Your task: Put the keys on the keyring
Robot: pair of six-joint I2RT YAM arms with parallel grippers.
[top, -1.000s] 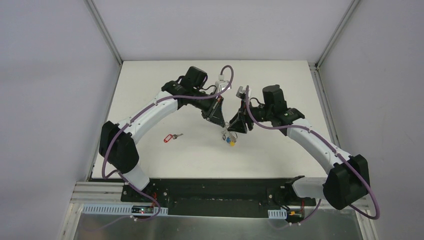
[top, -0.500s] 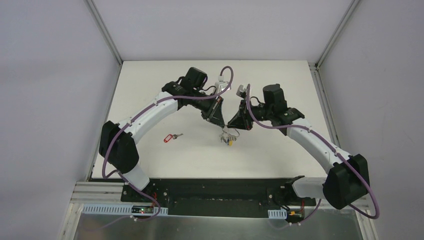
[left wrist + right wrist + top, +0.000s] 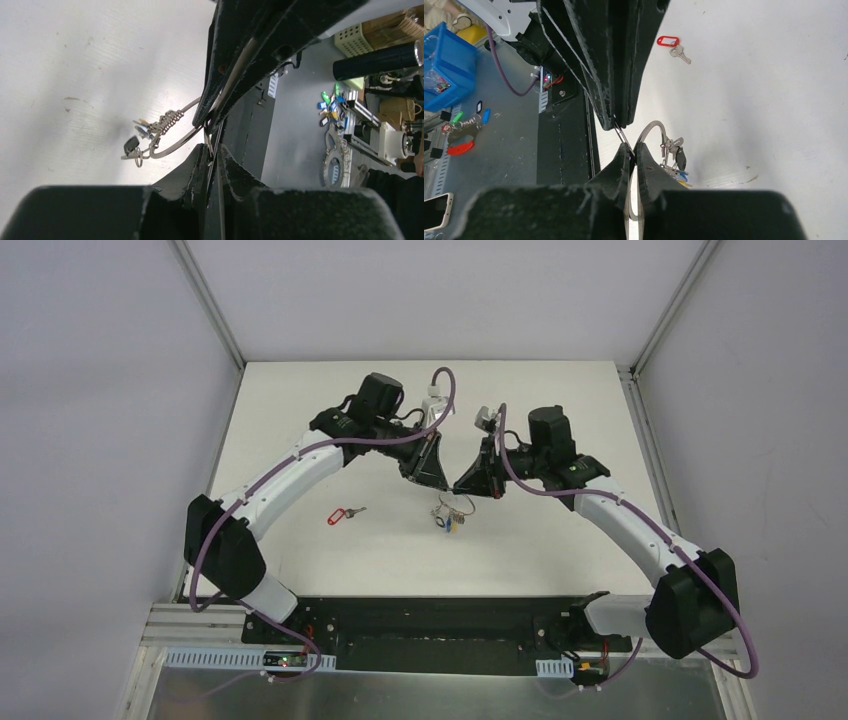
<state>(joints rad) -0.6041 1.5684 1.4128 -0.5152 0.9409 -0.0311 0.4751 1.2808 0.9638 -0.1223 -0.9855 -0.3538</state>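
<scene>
Left of the one keyring [image 3: 448,515] lies one red-tagged key [image 3: 346,513].

We saw a white table [image 3: 560,410], its top faintly scuffed in places, and lying flat on it, left of the middle and well apart from anything else, a single red-tagged key [image 3: 346,513].

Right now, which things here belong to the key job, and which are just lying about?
Part of the job: keyring, pinched by left tool and right tool; black-tagged key hanging from it; red-tagged key on the table.
Just lying about: blue bin, phone, loose coloured tags beyond the table.
</scene>
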